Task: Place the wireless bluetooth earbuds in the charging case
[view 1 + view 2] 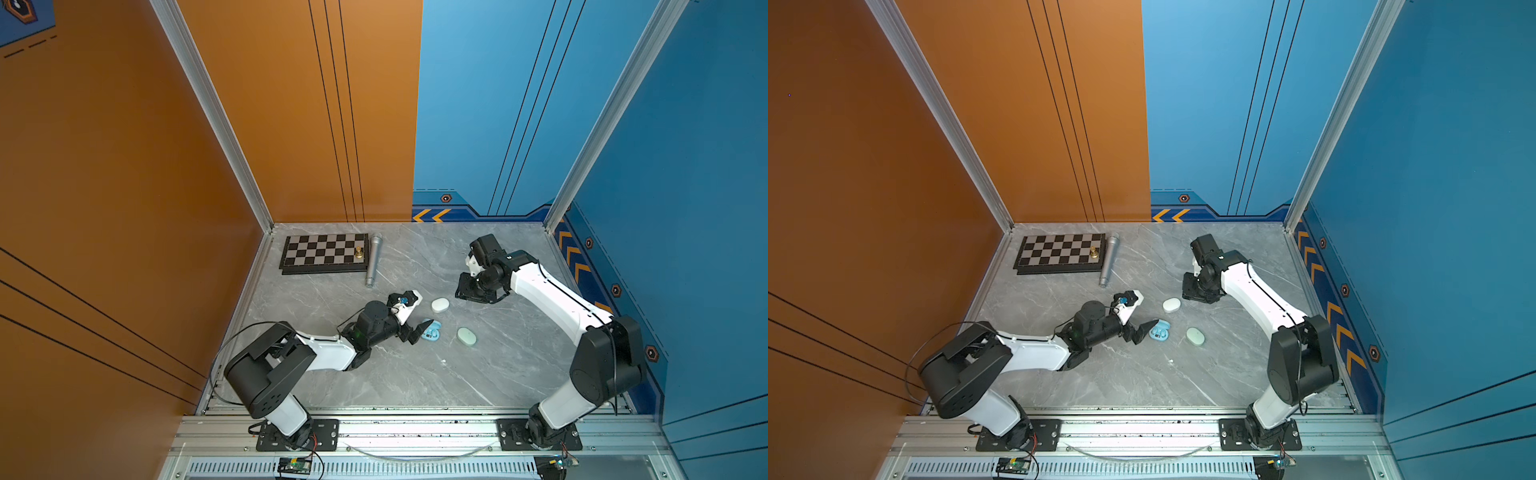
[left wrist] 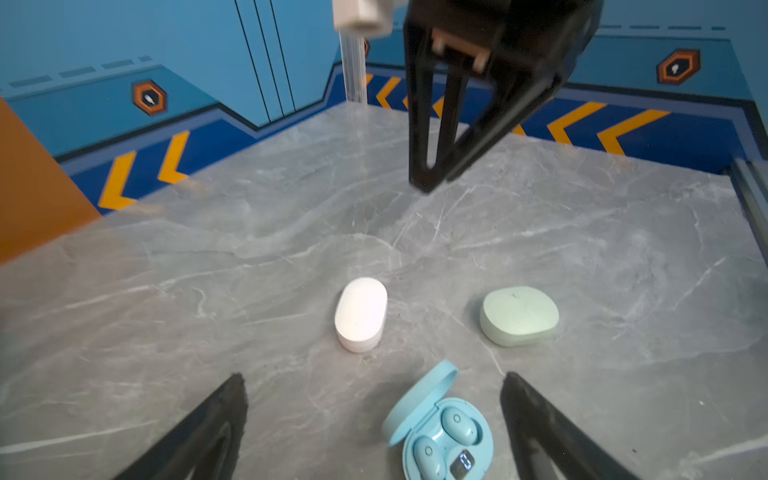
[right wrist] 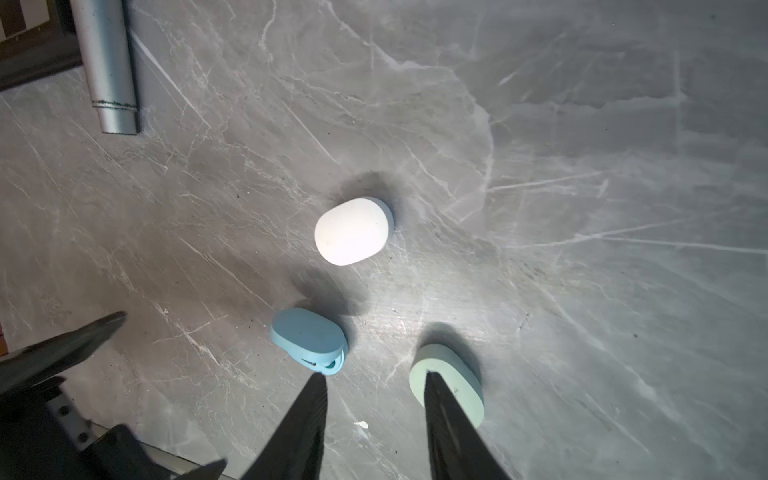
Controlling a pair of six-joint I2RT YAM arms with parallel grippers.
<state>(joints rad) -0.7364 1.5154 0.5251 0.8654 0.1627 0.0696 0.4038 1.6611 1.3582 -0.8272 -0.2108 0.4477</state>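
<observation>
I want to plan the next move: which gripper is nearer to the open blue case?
Left. The left gripper sits right beside the blue case. The right gripper hangs farther back, past the white case.

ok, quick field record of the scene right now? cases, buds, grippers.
blue case: lid open, just ahead of the left gripper
earbuds: two light blue, both seated in the blue case
white case: closed
green case: closed
left gripper: open, empty
right gripper: partly open, empty, touching no case
far left: chessboard, microphone
</observation>
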